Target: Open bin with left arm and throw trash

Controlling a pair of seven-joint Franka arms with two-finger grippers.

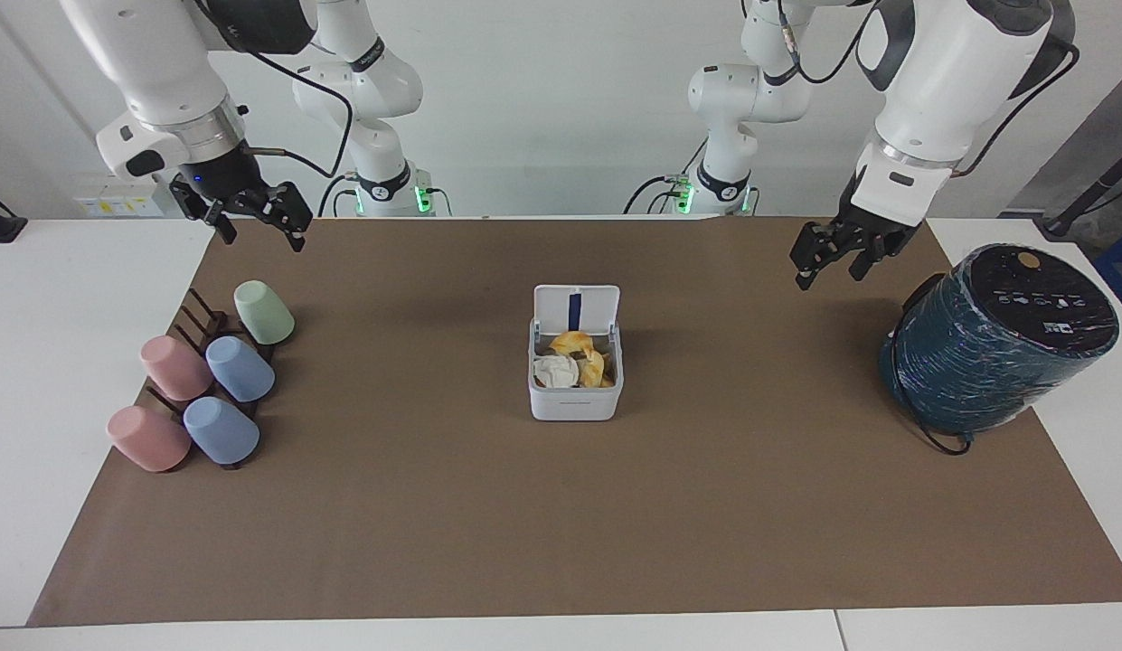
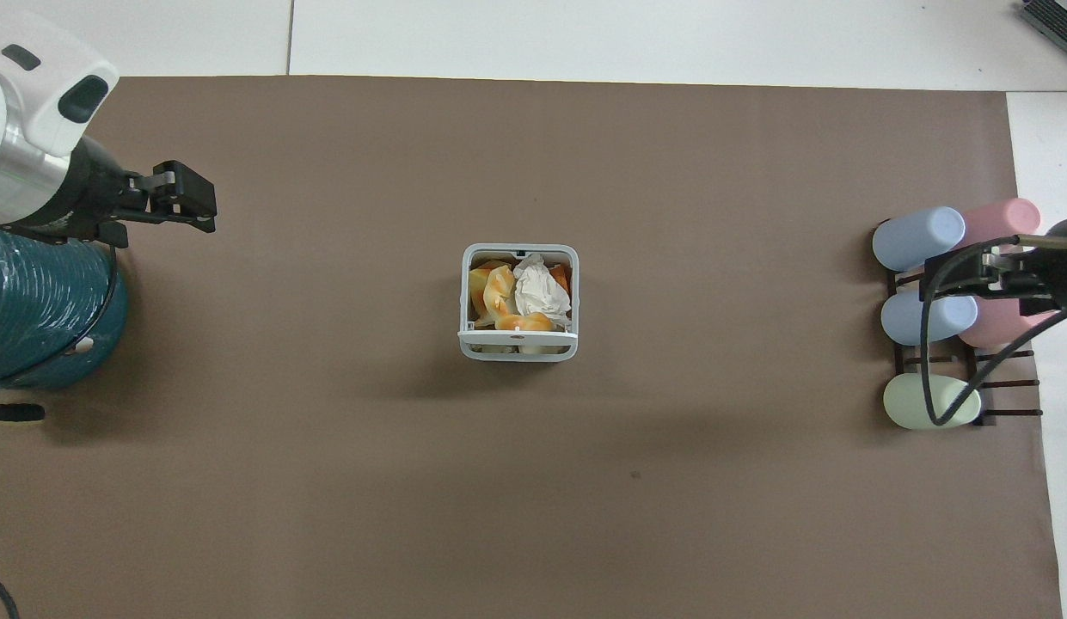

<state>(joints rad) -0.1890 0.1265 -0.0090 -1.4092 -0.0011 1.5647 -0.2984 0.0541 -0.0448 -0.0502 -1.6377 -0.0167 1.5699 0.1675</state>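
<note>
With its lid [image 1: 576, 309] standing up on the edge nearer the robots, the bin [image 1: 575, 400] sits open in the middle of the brown mat [image 1: 561, 524], and all 3 pieces of trash lie inside it: a crumpled white tissue [image 1: 556, 369], a golden pastry [image 1: 574, 343] and an orange-brown piece of toast [image 2: 561, 277] tucked against the wall farther from the robots. In the overhead view the tissue covers part of the toast, and the pastry fills the part of the bin toward the left arm's end.

The left gripper [image 1: 830, 257] hangs in the air over the mat toward the left arm's end of the table, just beside the big dark-teal cylinder [image 1: 999, 339] and well apart from the bin. Its fingers are parted and nothing is between them. In the overhead view the left gripper [image 2: 179, 187] shows above the cylinder's edge.

The right gripper [image 1: 253, 214] waits in the air over the edge of the mat at the right arm's end, above the rack [image 1: 203, 325] of 5 cups [image 1: 240, 369] lying on their sides: 2 pink, 2 blue and 1 green. Its fingers are spread wide and empty
</note>
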